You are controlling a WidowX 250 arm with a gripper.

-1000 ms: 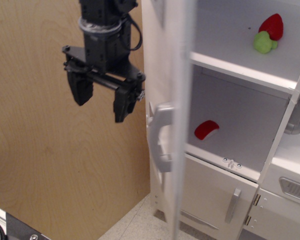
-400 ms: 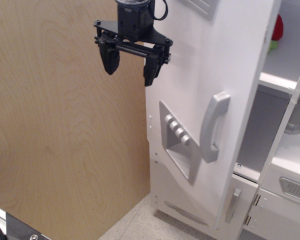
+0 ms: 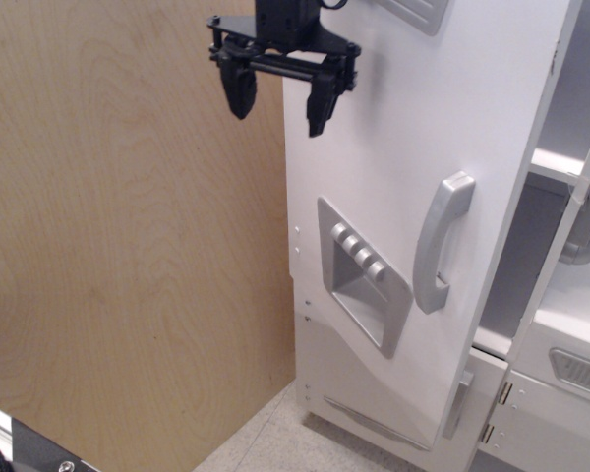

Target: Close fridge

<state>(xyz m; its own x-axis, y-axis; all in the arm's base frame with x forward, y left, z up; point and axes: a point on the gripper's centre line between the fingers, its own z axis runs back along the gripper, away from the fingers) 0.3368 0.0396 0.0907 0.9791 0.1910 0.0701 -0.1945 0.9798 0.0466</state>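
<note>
The black two-fingered gripper (image 3: 279, 102) is hanging open and empty at eleven o'clock, against the tall white wooden toy fridge (image 3: 413, 177), whose hinged door is standing nearly shut. It looks light and stiff; pushing its flat face beats grasping the grey handle (image 3: 441, 256).

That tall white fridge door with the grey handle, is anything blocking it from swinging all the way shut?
Nothing visible does. The tall white wooden fridge door hangs partly open, and the gap to the cabinet's right edge shows only a bare white shelf set back inside. The black two-fingered tool sits at the door's upper left, on the outer side, not in the closing path.
</note>
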